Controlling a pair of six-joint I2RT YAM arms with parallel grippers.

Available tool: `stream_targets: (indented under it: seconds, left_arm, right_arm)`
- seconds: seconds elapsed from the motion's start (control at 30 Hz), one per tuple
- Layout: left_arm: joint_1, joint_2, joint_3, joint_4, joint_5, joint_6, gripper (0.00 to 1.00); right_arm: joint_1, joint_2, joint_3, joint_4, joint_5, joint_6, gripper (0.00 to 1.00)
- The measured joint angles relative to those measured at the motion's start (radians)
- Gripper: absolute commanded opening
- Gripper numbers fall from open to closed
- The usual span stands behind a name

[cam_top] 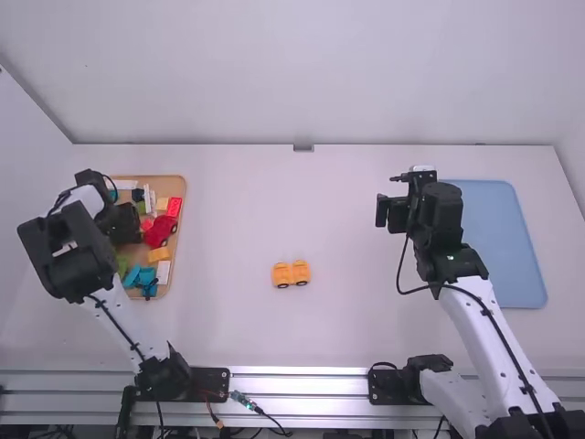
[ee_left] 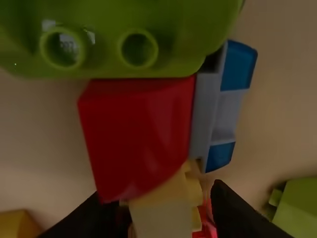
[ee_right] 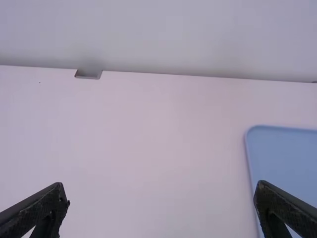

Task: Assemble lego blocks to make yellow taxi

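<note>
Yellow car base [cam_top: 291,273] lay mid-desk [cam_top: 366,320], long axis running left-right. Right hand [ee_right: 159,191], spread, was nearer, beyond it and rightward. Left hand [ee_left: 161,198] stood at the parts tray [cam_top: 170,183], leftward of the base, parted around a pale yellow block [ee_left: 162,219], gap visible.

My left arm [cam_top: 129,322] and right arm [cam_top: 475,315] have white links, chunky black joints [cam_top: 439,210] and thin black cables [cam_top: 399,274] running alongside

The wheeled blocks [cam_top: 292,273] lie between left bin [cam_top: 168,184] and right tray [cam_top: 503,238].
</note>
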Motion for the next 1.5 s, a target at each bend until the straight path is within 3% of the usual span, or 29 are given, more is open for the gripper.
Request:
stream_targets:
  seconds: [0.27,0.5,0.83,0.93,1.03,1.13,1.5]
  left_arm:
    - [0.0,0.0,-0.003,0.008,0.026,0.0,0.43]
    - [0.0,0.0,-0.005,0.019,0.019,0.013,0.31]
    - [0.0,0.0,-0.005,0.013,0.022,0.04,0.28]
    - [0.0,0.0,-0.005,0.013,0.02,0.077,0.18]
    - [0.0,0.0,-0.005,0.024,0.023,0.109,0.16]
    - [0.0,0.0,-0.005,0.025,0.023,0.126,0.02]
    - [0.0,0.0,-0.005,-0.011,0.014,0.145,0.02]
  right_arm:
    - [0.0,0.0,0.0,0.0,-0.002,0.001,0.99]
    - [0.0,0.0,0.0,-0.001,-0.003,-0.003,0.99]
    - [0.0,0.0,0.0,-0.001,-0.004,0.0,0.99]
    - [0.0,0.0,0.0,0.0,-0.003,0.0,0.99]
    - [0.0,0.0,0.0,0.0,-0.004,-0.001,0.99]
    - [0.0,0.0,0.0,-0.001,-0.005,-0.003,0.99]
    - [0.0,0.0,0.0,0.0,-0.004,-0.003,0.99]
